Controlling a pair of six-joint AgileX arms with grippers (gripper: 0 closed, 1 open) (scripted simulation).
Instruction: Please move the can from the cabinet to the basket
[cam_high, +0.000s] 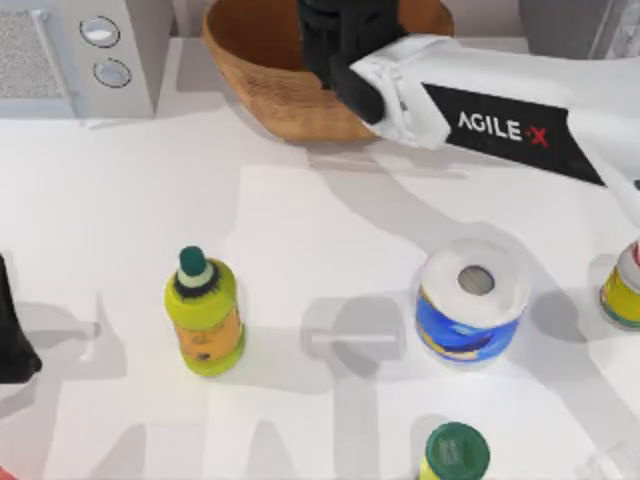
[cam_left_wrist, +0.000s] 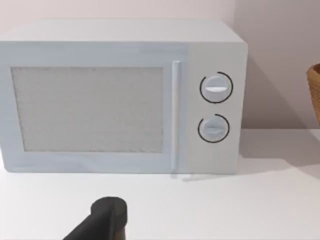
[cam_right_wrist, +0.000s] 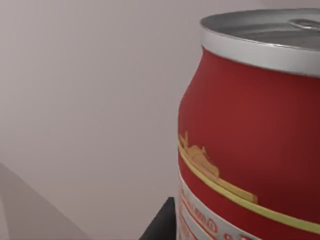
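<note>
On the white table (cam_high: 300, 250) your right gripper (cam_high: 335, 45) hangs over the wicker basket (cam_high: 275, 95) at the far edge; its wrist view has the red can (cam_right_wrist: 250, 145) close up, though you cannot tell its finger spread. Your left arm (cam_high: 12, 330) sits parked at the left edge.

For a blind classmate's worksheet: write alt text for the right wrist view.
A red drink can with a silver top and a yellow stripe stands upright, very close to the camera, against a plain pale wall. A dark gripper finger shows at its base.
</note>
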